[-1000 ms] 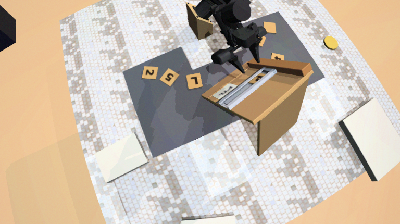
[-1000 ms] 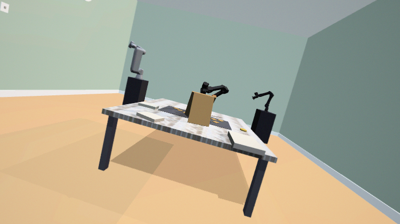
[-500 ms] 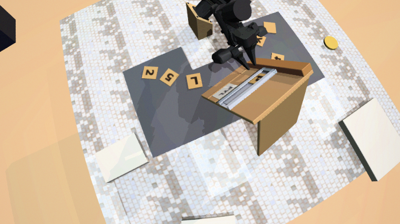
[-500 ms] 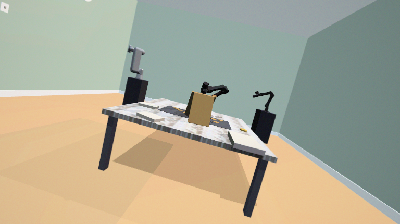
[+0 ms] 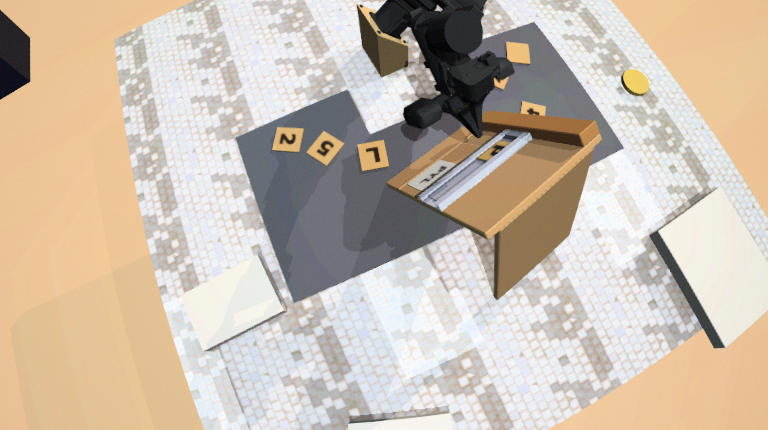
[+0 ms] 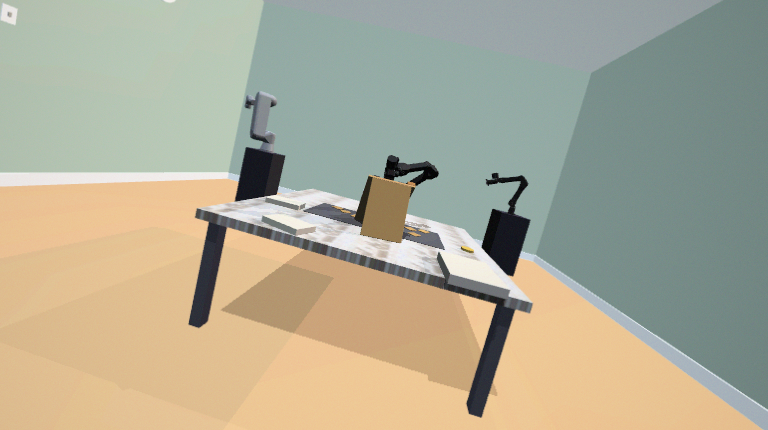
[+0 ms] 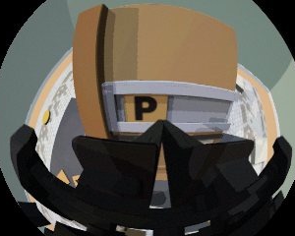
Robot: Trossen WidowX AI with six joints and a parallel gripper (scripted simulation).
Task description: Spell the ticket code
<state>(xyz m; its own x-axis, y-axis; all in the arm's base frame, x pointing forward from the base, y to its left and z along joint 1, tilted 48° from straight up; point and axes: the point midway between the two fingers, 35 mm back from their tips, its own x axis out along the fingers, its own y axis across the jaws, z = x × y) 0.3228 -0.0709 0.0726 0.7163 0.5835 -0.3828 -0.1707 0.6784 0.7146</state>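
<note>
A tan sloped board [image 5: 532,187] [image 6: 385,211] [image 7: 174,35] carries a grey letter rail [image 5: 453,184] [image 7: 194,93]. One tile marked P [image 5: 497,148] [image 7: 146,108] sits in the rail near its upper end. A pale ticket [image 5: 437,174] reading PYL lies beside the rail. My gripper [image 5: 474,130] [image 7: 162,124] is shut with nothing between the fingers. Its tips rest at the board's near edge beside the P tile. Loose tiles marked 2 [image 5: 287,139], 5 [image 5: 325,148] and L [image 5: 373,154] lie on the dark mat [image 5: 317,221]. Another marked tile [image 5: 532,109] lies behind the board.
A blank tile [image 5: 517,52] and a tile half hidden by the arm [image 5: 501,83] lie at the mat's back. A tan wedge stand [image 5: 382,46] carries the arm's base. A yellow disc [image 5: 635,81] and white slabs [image 5: 232,300] [image 5: 716,264] lie near the table's edges.
</note>
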